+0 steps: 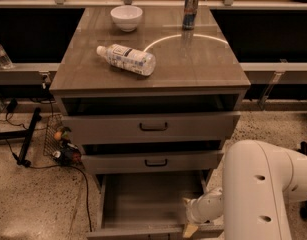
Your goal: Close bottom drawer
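The bottom drawer of the grey-taupe cabinet is pulled far out, and its empty inside shows from above. Its front sits at the lower edge of the view and is mostly cut off. My gripper is at the drawer's front right corner, at the end of the white arm. It is low, next to the drawer's right side wall. The mid-sized drawer and the tall top drawer above it stand slightly out, each with a black pull.
On the cabinet top lie a plastic bottle on its side, a white bowl and a can. A wire basket, cables and a black stand are on the floor at the left.
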